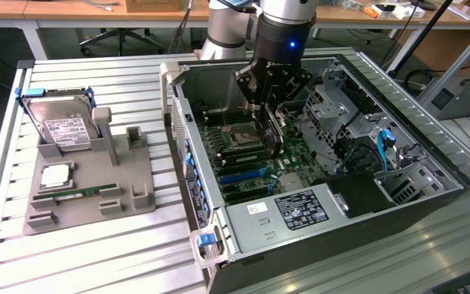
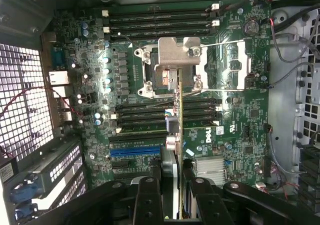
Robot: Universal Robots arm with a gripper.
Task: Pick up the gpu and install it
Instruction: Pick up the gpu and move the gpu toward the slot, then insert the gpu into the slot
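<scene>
My gripper (image 1: 269, 103) is inside the open computer case (image 1: 218, 245), shut on the gpu (image 1: 269, 135), a thin dark card that hangs on edge below the fingers. The wrist view has the gpu (image 2: 179, 115) edge-on, clamped between my black fingers (image 2: 149, 197), its lower edge over the green motherboard (image 2: 240, 120) near the memory slots and the silver CPU socket (image 2: 200, 65). A blue expansion slot (image 2: 135, 151) lies just beside the card's line. Whether the card touches the board, I cannot tell.
On the exterior view's left a grey fixture (image 1: 88, 202) carries a hard drive (image 1: 65, 128), a CPU (image 1: 55, 176) and a green memory stick (image 1: 80, 195). Case walls and a drive cage (image 1: 333, 98) hem in the gripper; blue cables lie well to its right.
</scene>
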